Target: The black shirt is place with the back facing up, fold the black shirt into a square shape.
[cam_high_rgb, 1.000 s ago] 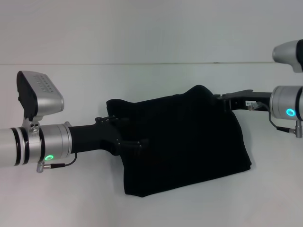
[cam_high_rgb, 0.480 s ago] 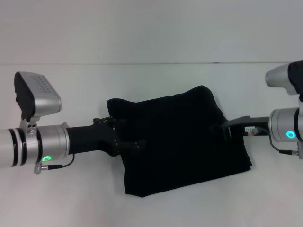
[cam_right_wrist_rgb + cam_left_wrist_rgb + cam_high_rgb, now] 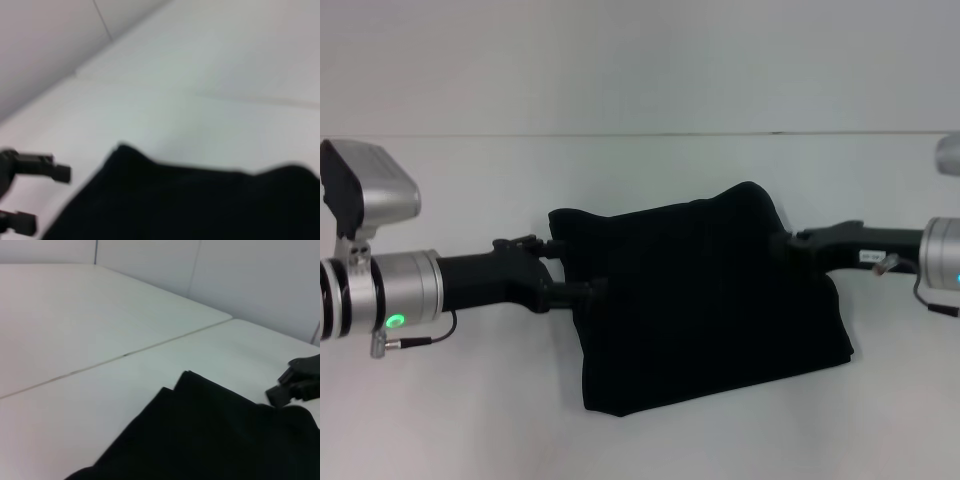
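The black shirt lies folded into a rough rectangle on the white table, with no print showing. It also shows in the left wrist view and the right wrist view. My left gripper is at the shirt's left edge, open and holding nothing. The right wrist view shows it with its two fingers apart. My right gripper is at the shirt's right edge near the far corner. It also shows in the left wrist view.
The white table spreads on all sides of the shirt, with a seam line across it. A pale wall stands behind the table's far edge.
My left gripper has drawn back a little to the left, still at the shirt's left edge. My right gripper has moved only a little, still near the shirt's far right corner. The shirt has stayed put.
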